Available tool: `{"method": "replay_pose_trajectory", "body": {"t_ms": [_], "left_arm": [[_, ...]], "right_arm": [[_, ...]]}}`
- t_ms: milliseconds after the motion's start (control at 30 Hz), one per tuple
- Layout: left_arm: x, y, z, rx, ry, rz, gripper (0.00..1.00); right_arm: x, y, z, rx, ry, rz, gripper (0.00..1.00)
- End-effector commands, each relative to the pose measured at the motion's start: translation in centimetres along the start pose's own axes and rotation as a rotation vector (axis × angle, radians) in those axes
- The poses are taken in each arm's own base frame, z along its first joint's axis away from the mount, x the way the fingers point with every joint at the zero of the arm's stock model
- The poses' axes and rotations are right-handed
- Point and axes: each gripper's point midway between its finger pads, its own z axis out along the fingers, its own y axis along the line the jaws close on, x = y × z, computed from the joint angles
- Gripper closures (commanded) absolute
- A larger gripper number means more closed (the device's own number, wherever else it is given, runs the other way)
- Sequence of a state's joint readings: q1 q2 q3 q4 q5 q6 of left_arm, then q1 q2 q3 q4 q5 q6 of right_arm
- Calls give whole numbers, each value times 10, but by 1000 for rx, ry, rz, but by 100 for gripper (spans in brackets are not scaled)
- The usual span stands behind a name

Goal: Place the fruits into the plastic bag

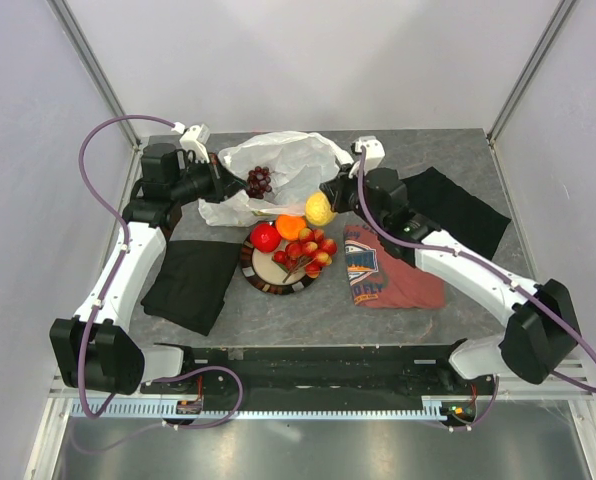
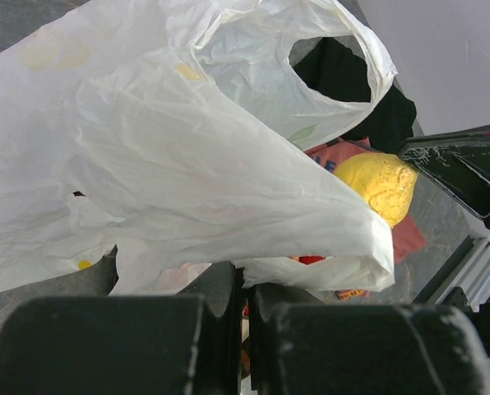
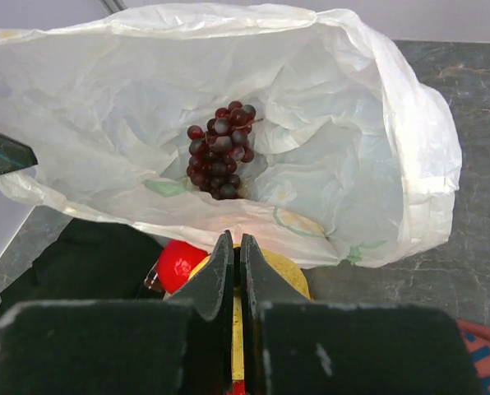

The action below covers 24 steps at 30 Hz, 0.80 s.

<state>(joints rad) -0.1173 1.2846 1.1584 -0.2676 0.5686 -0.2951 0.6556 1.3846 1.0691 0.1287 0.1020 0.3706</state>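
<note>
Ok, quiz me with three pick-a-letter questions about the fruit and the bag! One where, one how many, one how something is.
1. Where is the grape bunch? A on the floor, B in a cup, C inside the plastic bag.
2. How many black cloths are there? A two, B one, C five.
3. The bag's mouth is: A tied shut, B open, C taped.
Answers: C, it lies in the bag; A, one on each side; B, the left gripper holds an edge up.

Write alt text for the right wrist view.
An open white bag holds a grape bunch. In front, the shut right gripper holds a lemon, with an apple beside it.
</note>
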Motion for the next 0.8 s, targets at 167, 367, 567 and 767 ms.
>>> {"method": "replay_pose_trajectory", "body": {"t_ms": [167,367,567,767], "left_arm": [[-6,-6,1,37,-3,-21,98],[-6,-3,1,25,-6,-13,98],[-7,-5,0,31,-6,-19,98],[-7,-5,0,37,-1,-19,99]], "right_arm": [[-43,13,61,-17,-130,-2,100],[-41,28,116,-63,-103,3,100],[-32,43,153,-114,-113,85,100],[-7,79,177,-221,-59,148,100]]}}
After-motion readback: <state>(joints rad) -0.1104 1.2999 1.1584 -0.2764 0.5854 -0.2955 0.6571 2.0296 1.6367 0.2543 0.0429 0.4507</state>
